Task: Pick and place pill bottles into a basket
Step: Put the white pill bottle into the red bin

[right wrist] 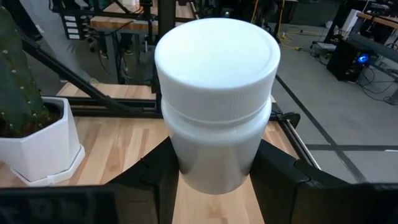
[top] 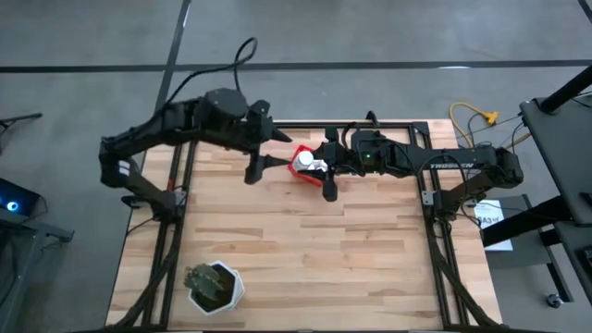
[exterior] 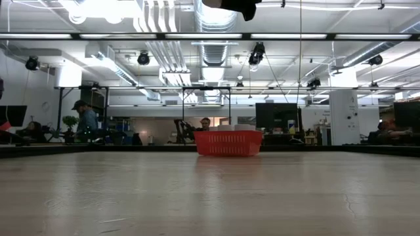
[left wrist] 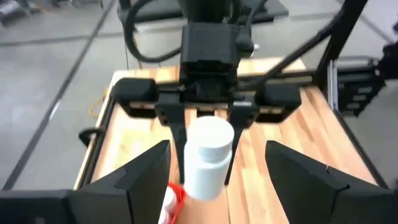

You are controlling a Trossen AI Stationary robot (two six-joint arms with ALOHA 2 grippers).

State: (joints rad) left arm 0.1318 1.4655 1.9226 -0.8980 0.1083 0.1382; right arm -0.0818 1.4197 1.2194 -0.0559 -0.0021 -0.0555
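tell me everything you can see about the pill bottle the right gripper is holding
The pill bottle is a small white cylinder, plastic by its look, with a wider white cap, flat on top and finely ribbed round its edge. No label shows. It is clamped at its lower body between the fingers of the right gripper, held above the red basket at the table's far side.

1. The floor (top: 305, 32) around the table is grey concrete with dark seams.
2. The ceiling (exterior: 210, 59) is open, with white ducts (exterior: 161, 46) and long lamp strips.
3. Far behind stand dark monitors (exterior: 275, 115) and a white column (exterior: 341, 117).
4. A person (exterior: 85, 121) stands near desks.
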